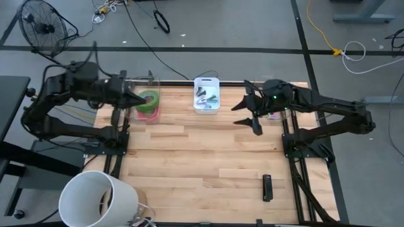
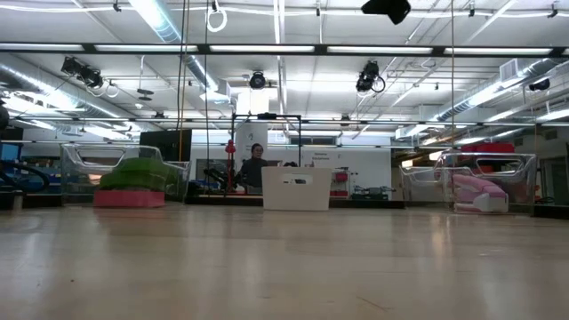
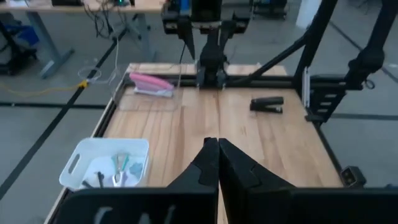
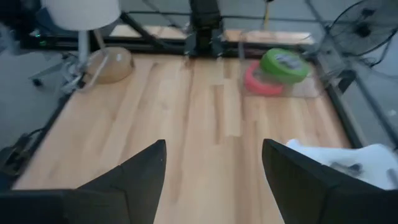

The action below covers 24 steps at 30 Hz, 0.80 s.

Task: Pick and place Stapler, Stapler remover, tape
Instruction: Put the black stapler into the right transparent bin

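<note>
With the tape (image 1: 149, 103) binned at the bench's far left, the empty right gripper (image 1: 251, 117), fingers spread, must next reach the black stapler (image 1: 267, 187) near the front right edge, while the left gripper (image 1: 136, 99) waits clenched shut above the tape.

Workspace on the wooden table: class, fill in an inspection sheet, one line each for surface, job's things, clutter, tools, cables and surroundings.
Surface: wooden table, mostly bare planks.
Job's things: tape rolls, green on red-pink, stacked in a clear bin at the back left; pink stapler in a clear bin at the back right; black stapler lying loose near the front right; white tray at the back middle holding small dark items, too small to name.
Clutter: white-shaded lamp at the front left corner.
Tools: left tool shut, by the tape bin; right tool open, empty, above the table.
Cables: loose cables on the floor behind.
Surroundings: fan on the floor; a person far off.
</note>
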### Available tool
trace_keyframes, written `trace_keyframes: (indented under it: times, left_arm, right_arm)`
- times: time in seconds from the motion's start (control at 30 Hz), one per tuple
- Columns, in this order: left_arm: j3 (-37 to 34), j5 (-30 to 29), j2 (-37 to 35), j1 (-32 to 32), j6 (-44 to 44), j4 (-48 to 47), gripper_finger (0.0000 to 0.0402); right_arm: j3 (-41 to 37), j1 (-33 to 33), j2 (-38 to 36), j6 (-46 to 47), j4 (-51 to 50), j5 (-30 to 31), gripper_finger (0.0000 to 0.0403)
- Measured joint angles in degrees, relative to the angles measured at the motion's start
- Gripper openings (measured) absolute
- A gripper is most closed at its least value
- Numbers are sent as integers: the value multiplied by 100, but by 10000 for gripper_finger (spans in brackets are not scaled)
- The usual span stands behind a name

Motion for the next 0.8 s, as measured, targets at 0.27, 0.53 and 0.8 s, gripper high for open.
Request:
trace_keyframes:
  times: [0.27,0.53,0.8]
  left_arm:
    - [0,-327,-234,-2,0,31,3]
    - [0,-525,-214,-2,26,26,3]
    - [0,-543,-214,0,3,13,24]
  right_arm:
    - [0,558,-72,-358,-705,-95,262]
    - [0,1271,-60,-475,-823,-781,262]
    - [0,1994,-60,-481,-879,-734,262]
